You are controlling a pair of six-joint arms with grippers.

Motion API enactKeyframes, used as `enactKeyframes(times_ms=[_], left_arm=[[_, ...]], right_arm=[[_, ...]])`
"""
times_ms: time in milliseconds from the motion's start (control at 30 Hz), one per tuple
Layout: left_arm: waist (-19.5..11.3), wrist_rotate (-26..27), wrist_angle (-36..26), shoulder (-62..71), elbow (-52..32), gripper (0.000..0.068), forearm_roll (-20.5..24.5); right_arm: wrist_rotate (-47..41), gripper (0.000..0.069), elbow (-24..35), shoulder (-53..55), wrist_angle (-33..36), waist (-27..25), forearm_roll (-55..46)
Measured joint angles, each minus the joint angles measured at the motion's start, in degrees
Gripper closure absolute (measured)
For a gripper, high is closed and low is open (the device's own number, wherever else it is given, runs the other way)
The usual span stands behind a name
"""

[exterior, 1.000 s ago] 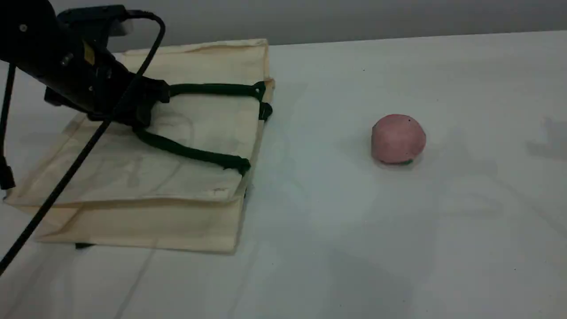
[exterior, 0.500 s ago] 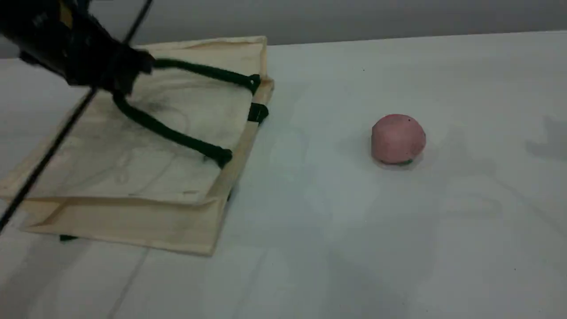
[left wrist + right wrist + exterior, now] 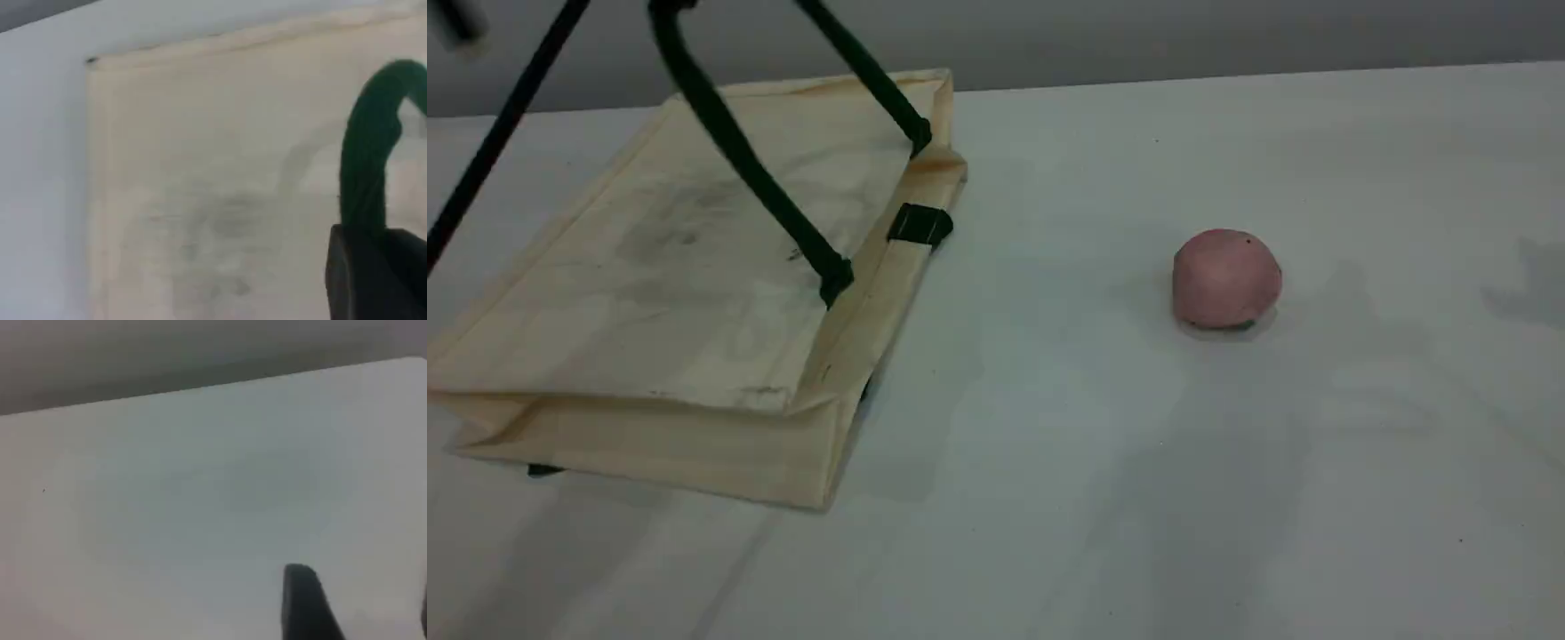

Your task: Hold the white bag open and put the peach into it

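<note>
Two risks: my left tool (image 3: 373, 250), clenched on a rope handle (image 3: 754, 169), holds the white bag (image 3: 649, 293) part-raised at the worktop's (image 3: 1103, 462) left edge; a slip collapses it. Right of centre, the peach (image 3: 1225, 278) may roll on the worktop.

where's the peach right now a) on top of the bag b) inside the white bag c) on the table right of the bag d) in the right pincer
c: in the scene view the peach sits on the table, off to the right of the white bag and not touching it.
</note>
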State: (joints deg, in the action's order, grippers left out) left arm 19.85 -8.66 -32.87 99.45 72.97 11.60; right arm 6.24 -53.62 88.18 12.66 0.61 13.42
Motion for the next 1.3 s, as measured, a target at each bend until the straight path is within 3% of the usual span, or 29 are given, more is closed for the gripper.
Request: enactKeyframes(times_ms=[233,333,533,733,1300], left_arm=[[-0.1,23.1,-16.9,0.0,13.3,0.0595,-18.4],[-0.1,30.8,-23.0,0.0,18.2,0.0595,-22.1],[-0.1,41.5,-31.3,0.0,24.7,0.0595,-21.9],[-0.1,44.9,-34.0,0.0,25.0,0.0595,-17.5],[0.3,45.8,-34.2,0.1,30.9,0.0595,-19.7]], right_arm=[[0.0,0.0359,0.0,0.0,3.6,0.0,0.0],[0.0,0.0359,0.0,0.0,4.8,0.0,0.1],[1.3,0.0359,0.0,0.0,5.6,2.4,0.2],[4.9,0.0359,0.0,0.1,5.7,6.9,0.3],[4.9,0.0359,0.0,12.0,6.6,14.1,2.9]])
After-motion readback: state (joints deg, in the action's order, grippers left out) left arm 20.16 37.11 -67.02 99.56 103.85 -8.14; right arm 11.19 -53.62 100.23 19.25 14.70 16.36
